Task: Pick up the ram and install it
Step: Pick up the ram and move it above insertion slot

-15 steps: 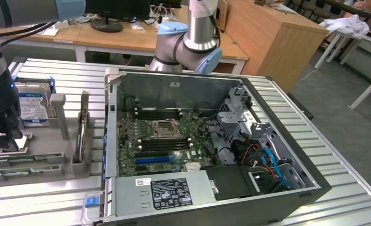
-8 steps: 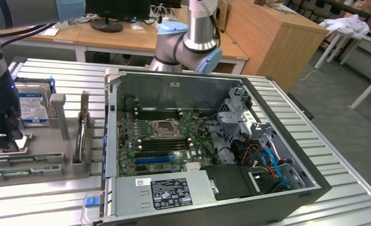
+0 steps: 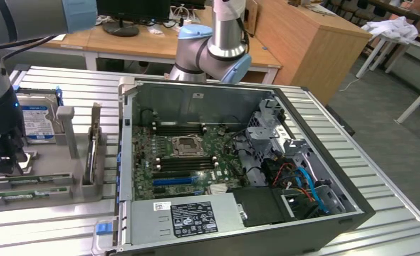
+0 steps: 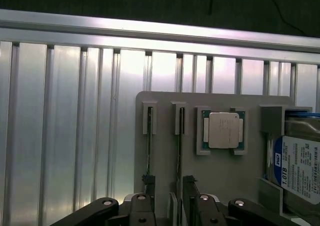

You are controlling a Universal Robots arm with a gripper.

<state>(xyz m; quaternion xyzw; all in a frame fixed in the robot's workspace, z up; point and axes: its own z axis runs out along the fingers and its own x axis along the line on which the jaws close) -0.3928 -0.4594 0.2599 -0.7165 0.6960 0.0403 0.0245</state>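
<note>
Ram [image 4: 179, 153]: thin stick on edge in grey holder [image 4: 220, 178]; likely light, stiff, fragile; best taken by its flat faces, mid-length. Pincer [image 4: 172, 212] released, part open over it.

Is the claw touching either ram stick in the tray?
No. The open claw hangs above the edge-on ram sticks in the tray, clear of them.

Ribbed aluminium table [image 4: 65, 111] (glossy sheen); matt grey plastic tray [image 4: 225, 176].
</note>
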